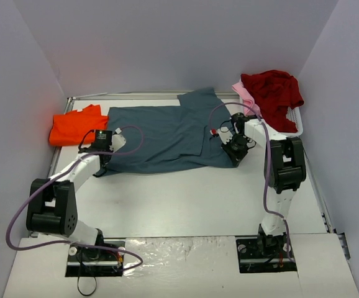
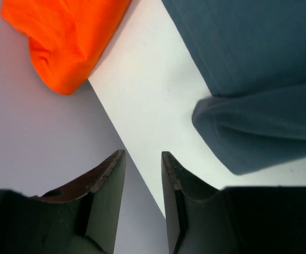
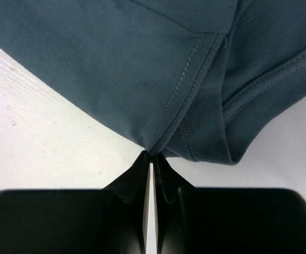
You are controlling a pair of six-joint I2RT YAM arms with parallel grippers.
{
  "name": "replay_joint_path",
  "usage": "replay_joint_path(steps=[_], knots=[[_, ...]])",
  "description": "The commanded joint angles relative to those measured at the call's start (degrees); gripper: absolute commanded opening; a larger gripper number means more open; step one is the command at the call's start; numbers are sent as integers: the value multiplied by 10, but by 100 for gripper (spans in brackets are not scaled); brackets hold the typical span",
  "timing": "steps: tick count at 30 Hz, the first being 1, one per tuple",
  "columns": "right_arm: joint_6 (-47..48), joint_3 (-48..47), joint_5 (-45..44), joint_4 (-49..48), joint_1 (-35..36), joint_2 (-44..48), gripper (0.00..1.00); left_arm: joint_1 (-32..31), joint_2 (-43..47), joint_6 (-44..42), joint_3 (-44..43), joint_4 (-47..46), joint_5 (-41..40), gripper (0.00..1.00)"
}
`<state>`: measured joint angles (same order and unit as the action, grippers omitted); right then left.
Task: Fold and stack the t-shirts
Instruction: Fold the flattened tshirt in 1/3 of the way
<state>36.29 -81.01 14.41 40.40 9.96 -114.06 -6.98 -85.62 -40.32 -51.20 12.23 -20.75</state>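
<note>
- The left fingers (image 2: 110, 180) stand partly apart, released, with nothing between them. Only the desk's bare edge and the grey wall beyond it show in the gap.
- A rolled-over edge of the slate blue-grey t-shirt (image 2: 259, 127) lies just ahead of those fingers and to their right, not touching them.
- The bright orange t-shirt (image 2: 63, 42) lies further ahead on their left, bunched at the desk's edge.
- The right fingers (image 3: 137, 177) are clenched together, their tips meeting on the stitched hem of the slate blue-grey t-shirt and pinching its edge.
- Ahead of the right fingers the cloth spreads flat on the desk. Just to their right, a folded layer with a second hem overlaps it.
- Seen from above, the slate blue-grey t-shirt is spread across the desk between the two sets of fingers.
- The dark red t-shirt (image 1: 272, 90) and the pale pink t-shirt (image 1: 245, 93) are heaped on a white basket (image 1: 294, 127), beyond the right fingers and well apart from them.
</note>
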Motion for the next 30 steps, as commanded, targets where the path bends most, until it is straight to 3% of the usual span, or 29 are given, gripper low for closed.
replay_joint_path(steps=[1, 8, 22, 30], knots=[[8, 3, 9, 22, -11, 3, 0, 6, 41, -5, 21, 38, 25, 32], [10, 1, 12, 23, -23, 2, 0, 6, 81, -32, 69, 52, 78, 33], [4, -23, 9, 24, -34, -21, 0, 5, 78, -43, 87, 91, 186, 33], [-3, -42, 4, 27, -35, -31, 0, 5, 49, -46, 95, 96, 207, 32]])
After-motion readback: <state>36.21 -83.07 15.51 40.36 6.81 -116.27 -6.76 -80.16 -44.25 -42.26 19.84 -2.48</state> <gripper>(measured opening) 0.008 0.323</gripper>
